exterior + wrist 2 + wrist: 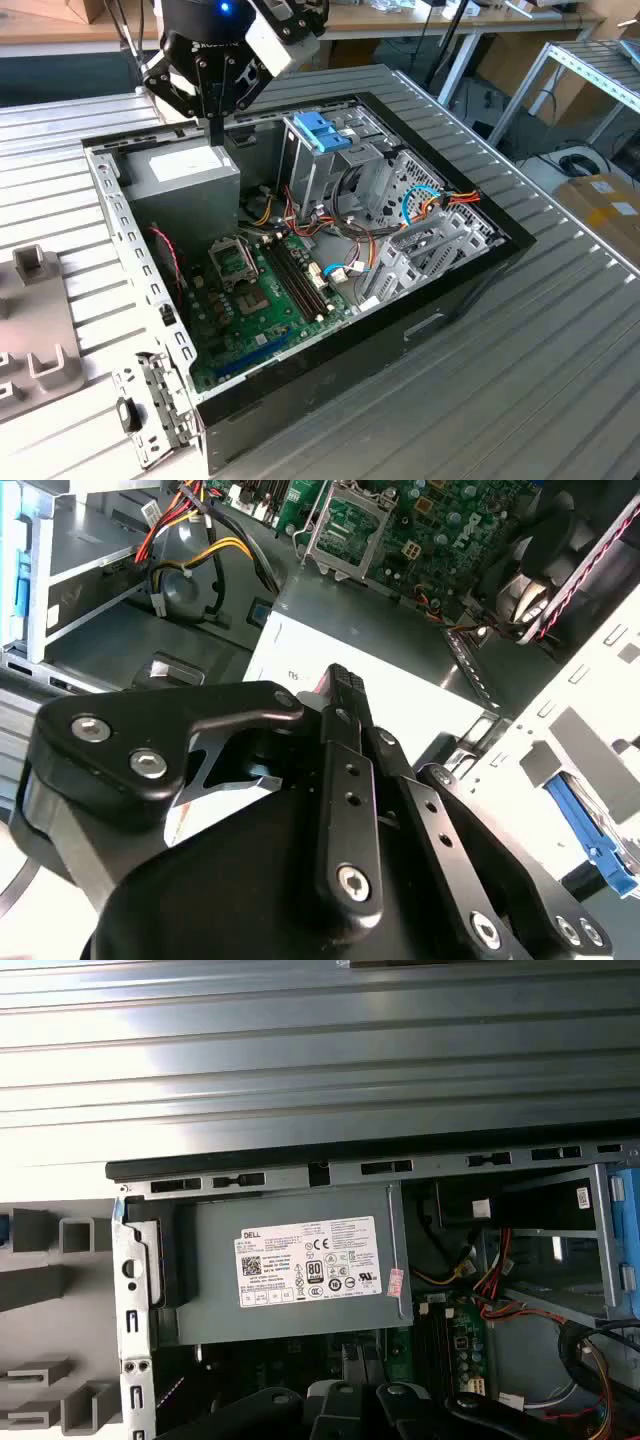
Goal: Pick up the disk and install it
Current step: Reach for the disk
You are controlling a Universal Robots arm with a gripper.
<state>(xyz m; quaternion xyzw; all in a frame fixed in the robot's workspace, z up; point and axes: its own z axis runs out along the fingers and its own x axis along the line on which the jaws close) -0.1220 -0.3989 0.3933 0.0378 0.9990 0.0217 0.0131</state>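
— Where is the disk?

— A sliver of it shows in the second wrist view: a light-blue plastic rail along a grey metal body, which I take for the disk. It sits outside the computer case, just past the case's white perforated wall, on the exterior view's left. I can't tell how it lies there. It is not installed.

— And the gripper?

— The gripper hangs fingers-down over the grey power-supply box in the far left corner of the case, well apart from the disk. Its fingers are pressed together with nothing between them. In the second wrist view the fingertips stand over the box's white sticker. I can't tell whether they touch it.

— What else is around it?

— Inside the case, the green motherboard lies on the near side of the box. To the right of the box is the metal drive cage, with a blue latch piece on top. Red and orange cables run further right. Outside the case, a grey slotted fixture rests on the ribbed metal table at the exterior view's left.
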